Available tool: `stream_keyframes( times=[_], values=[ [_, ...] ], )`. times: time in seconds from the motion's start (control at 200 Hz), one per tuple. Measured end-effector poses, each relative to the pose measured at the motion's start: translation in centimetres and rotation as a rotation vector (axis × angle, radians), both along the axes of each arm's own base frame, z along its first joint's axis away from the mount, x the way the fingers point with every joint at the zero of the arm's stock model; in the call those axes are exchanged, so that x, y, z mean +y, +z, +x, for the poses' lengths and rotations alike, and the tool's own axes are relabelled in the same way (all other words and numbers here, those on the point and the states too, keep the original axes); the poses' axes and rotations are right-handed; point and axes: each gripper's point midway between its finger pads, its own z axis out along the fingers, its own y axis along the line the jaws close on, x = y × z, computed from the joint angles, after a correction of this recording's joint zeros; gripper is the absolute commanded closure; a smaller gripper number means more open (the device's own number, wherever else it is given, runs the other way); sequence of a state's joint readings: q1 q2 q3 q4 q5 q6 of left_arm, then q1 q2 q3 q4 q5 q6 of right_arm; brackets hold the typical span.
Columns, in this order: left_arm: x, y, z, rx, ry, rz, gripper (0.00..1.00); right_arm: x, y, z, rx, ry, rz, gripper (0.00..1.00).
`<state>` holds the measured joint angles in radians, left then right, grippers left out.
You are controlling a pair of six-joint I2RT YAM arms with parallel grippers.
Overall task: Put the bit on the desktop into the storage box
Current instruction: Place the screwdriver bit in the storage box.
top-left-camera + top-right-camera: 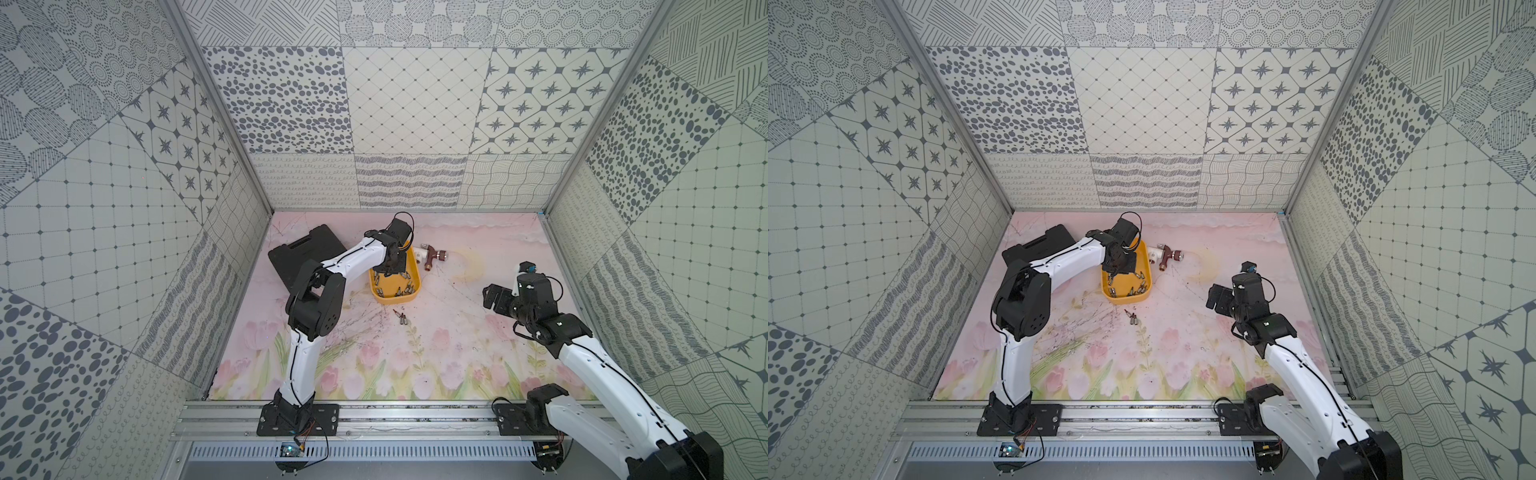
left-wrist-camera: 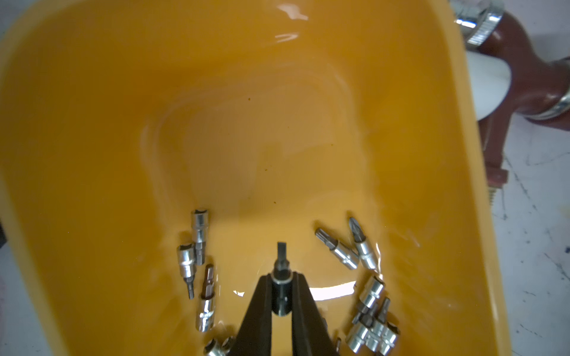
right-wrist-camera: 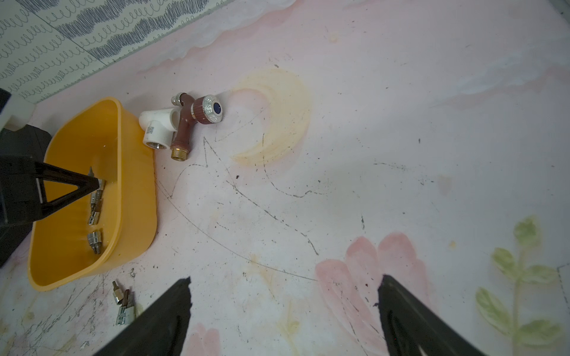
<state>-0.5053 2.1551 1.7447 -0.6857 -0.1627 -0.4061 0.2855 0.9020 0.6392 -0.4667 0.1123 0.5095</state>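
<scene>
Left gripper pinches a dark bit low inside the storage box, evidently for release. Right gripper spread, idle. Loose bits lie uncollected on the surface.

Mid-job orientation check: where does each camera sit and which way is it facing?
Top views: high over the front rail, looking down at the desktop; left arm and right arm show.
Left wrist: over the storage box, looking in; left end effector shut on a bit.
Right wrist: above the desktop, facing the storage box, tap and loose bits; right end effector open.
Shared: both wrist views show the storage box and tap.
</scene>
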Motion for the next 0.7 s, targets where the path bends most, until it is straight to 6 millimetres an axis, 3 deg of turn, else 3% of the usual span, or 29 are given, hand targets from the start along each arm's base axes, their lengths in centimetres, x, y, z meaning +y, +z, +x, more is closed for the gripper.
stream_keyframes(
  times=[0.32,0.7],
  values=[
    [0.6,-2.0,0.5,0.033,0.000,0.021,1.00,0.0,0.0,0.0,0.000,0.000,0.000,0.03],
    [0.6,-2.3,0.5,0.041,-0.001,0.022,0.94,0.0,0.0,0.0,0.000,0.000,0.000,0.03]
  ],
)
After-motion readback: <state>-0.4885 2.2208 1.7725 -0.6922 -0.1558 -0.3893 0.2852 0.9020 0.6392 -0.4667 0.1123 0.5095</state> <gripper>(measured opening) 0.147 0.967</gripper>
